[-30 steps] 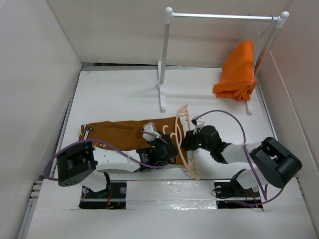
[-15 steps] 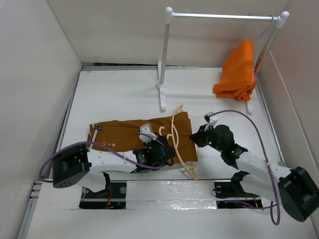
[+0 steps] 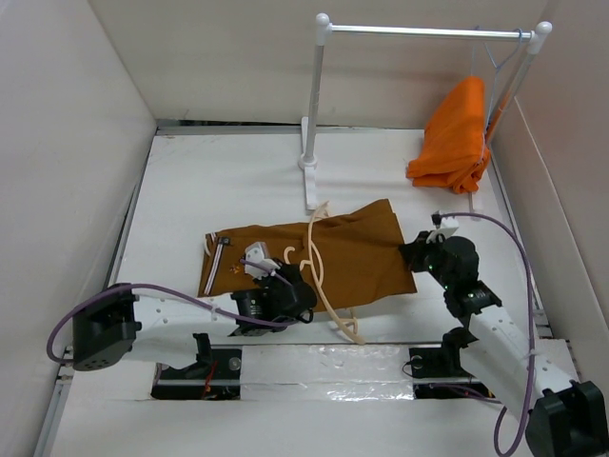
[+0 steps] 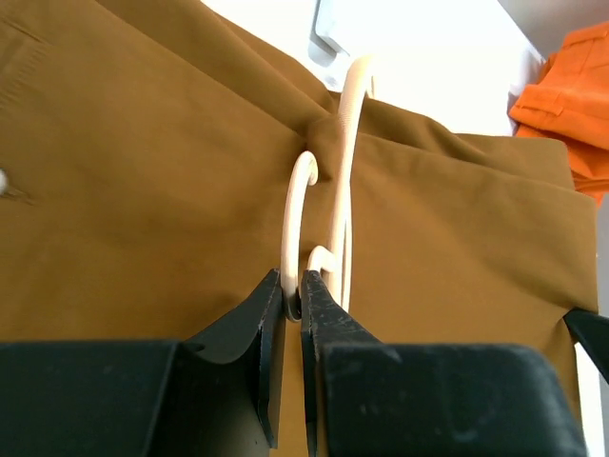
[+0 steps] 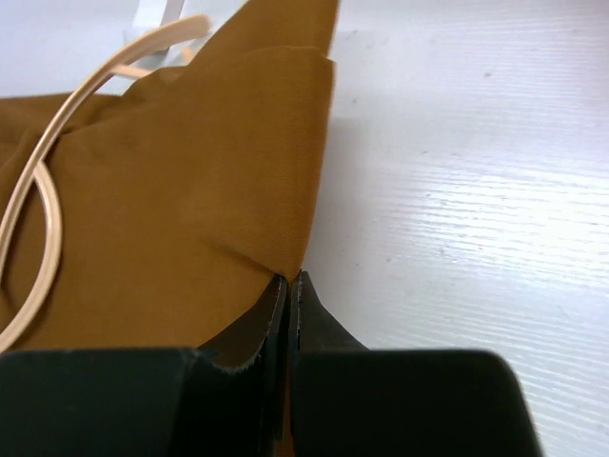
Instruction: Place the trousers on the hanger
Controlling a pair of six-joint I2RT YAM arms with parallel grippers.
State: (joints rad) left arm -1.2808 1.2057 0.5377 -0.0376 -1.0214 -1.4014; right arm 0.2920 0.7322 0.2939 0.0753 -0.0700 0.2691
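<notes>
The rust-brown trousers (image 3: 352, 252) lie flat across the middle of the table, waistband with pale buttons at the left (image 3: 221, 257). The pale wooden hanger (image 3: 319, 276) lies over them, one arm threaded under the cloth. My left gripper (image 3: 285, 286) is shut on the hanger's hook (image 4: 297, 205), seen close in the left wrist view (image 4: 293, 295). My right gripper (image 3: 417, 255) is shut on the right edge of the trousers (image 5: 190, 209); in the right wrist view its jaws (image 5: 289, 282) pinch the cloth's hem.
A white clothes rail (image 3: 324, 105) stands at the back, with an orange garment (image 3: 455, 138) hanging on a thin wire hanger at its right end. Pale walls close in the table on the left, back and right.
My right gripper has pulled the trousers' edge to the right, and the cloth has slid right through the hanger. My left gripper and the hanger have shifted left and nearer.
</notes>
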